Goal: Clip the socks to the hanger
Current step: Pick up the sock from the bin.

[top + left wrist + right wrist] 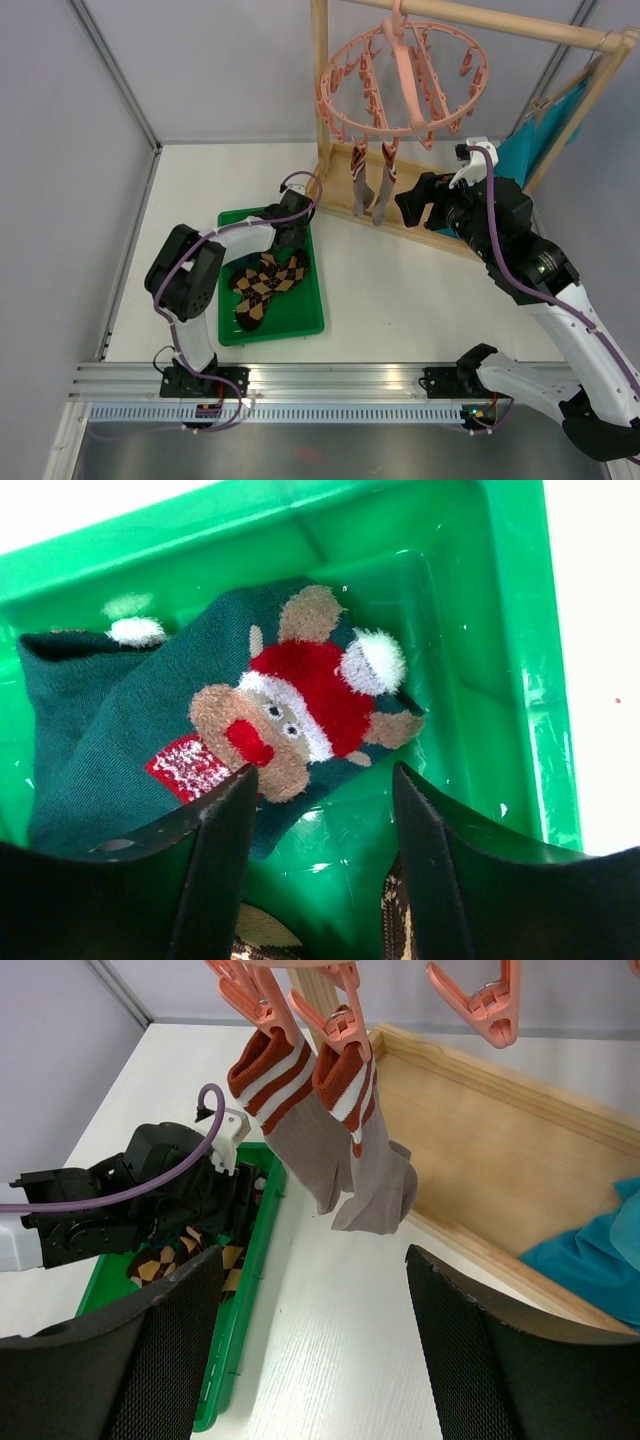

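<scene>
The pink round hanger (400,75) hangs from the wooden rail. Two grey-brown socks with red-and-white striped cuffs (370,190) are clipped to its pegs; they also show in the right wrist view (335,1150). My right gripper (420,203) (315,1255) is open and empty, just right of and below these socks. My left gripper (288,222) (325,775) is open, low inside the green tray (300,325). It is at the edge of the dark teal sock with a red-white reindeer motif (200,710). Brown-black argyle socks (265,285) lie in the tray.
The wooden rail frame (322,110) stands at the back on a wooden base (500,1120). A bright teal cloth (530,140) (590,1250) hangs at its right end. The tray's wall (520,630) is close to the right of my left gripper. Grey walls enclose the table.
</scene>
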`<state>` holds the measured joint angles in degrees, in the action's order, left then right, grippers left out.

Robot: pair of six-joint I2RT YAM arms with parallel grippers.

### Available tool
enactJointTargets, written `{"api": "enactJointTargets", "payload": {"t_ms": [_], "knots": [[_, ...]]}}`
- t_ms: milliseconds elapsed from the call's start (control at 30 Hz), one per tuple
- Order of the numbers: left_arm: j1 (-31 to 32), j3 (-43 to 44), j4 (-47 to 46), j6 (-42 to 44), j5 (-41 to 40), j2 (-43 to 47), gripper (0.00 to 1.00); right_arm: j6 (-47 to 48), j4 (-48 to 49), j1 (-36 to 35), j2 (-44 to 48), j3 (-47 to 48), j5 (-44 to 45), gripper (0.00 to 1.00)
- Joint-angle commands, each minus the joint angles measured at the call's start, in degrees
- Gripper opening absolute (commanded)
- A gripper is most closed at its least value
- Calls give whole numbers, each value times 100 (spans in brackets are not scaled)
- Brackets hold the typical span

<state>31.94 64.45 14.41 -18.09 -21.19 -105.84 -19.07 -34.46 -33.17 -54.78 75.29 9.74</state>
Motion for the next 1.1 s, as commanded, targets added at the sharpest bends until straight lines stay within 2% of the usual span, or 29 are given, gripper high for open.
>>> {"api": "enactJointTargets", "payload": {"t_ms": [0, 100, 267, 567, 600, 733, 767, 833, 1067], "knots": [[-30, 121, -79, 156, -78, -103, 60, 70, 123, -5, 99, -5, 28, 80], [-39, 165, -62, 156, -52, -156, 53, 79, 115, -6, 100, 12, 28, 80], [-48, 200, -35, 112, -34, -104, 31, 96, 88, -5, 108, 74, 46, 79], [-101, 279, -9, 165, 132, 125, 15, 105, 36, -5, 82, 197, 46, 79], [-101, 279, -18, 183, 246, 143, 16, 105, 9, -5, 82, 206, 46, 79], [-101, 104, -114, 209, 387, 379, 53, 114, -17, -5, 108, 232, 72, 79], [-101, -10, -184, 235, 396, 511, 57, 114, -17, -5, 117, 232, 81, 79], [-101, -63, -202, 349, 388, 547, 61, 97, 0, -14, 143, 223, 55, 79], [-109, -20, -159, 762, 565, 328, 60, 88, 53, -14, 117, 162, 19, 79]]}}
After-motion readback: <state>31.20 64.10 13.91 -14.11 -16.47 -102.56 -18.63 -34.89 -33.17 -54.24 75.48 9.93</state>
